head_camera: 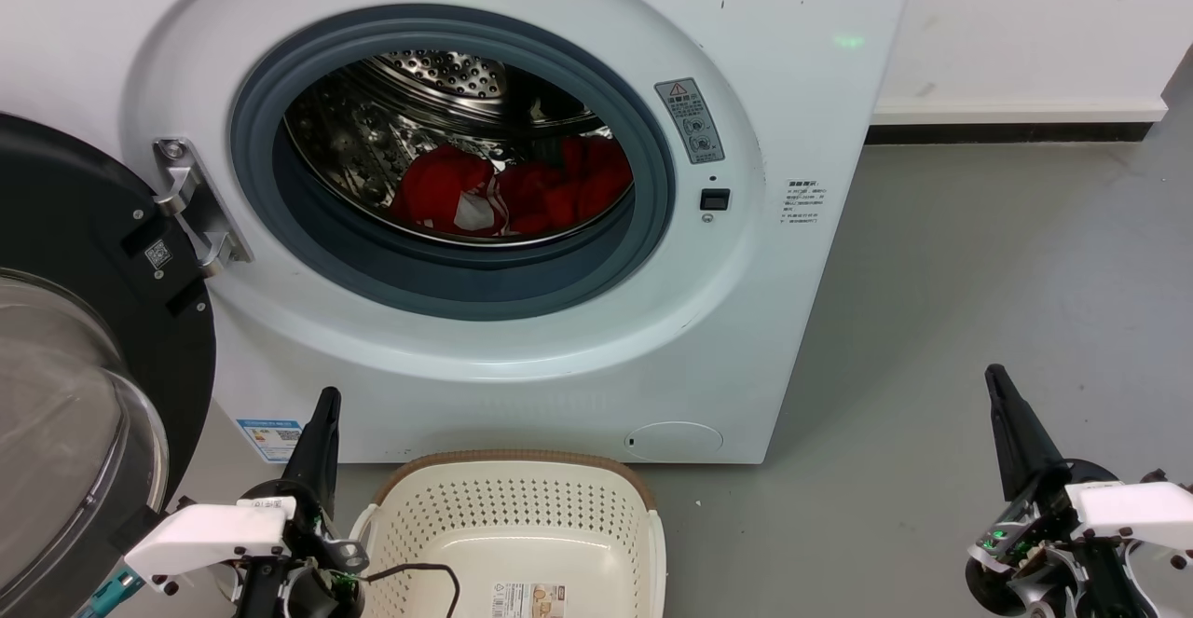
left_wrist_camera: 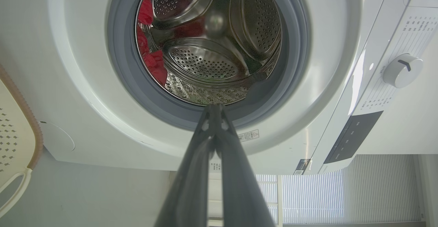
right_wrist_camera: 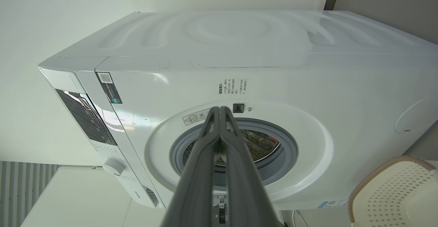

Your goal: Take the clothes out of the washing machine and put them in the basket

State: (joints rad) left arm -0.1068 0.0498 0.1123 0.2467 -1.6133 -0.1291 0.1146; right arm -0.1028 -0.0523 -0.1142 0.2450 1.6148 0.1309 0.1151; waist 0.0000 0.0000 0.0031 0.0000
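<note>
Left fingers point(head_camera: 322, 436), right fingers point(head_camera: 1016, 432): tips together, empty.

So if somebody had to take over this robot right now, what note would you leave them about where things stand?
The left pincer is shut and empty, low beside the basket.
The right pincer is shut and empty, off to the right above the floor.
The clothes lie in a red heap inside the washing machine, whose door stands open.
The basket sits on the floor in front of the machine with no garment in it.
Done: door open.
Left: reach in, pull the clothes out and drop them in the basket.
</note>
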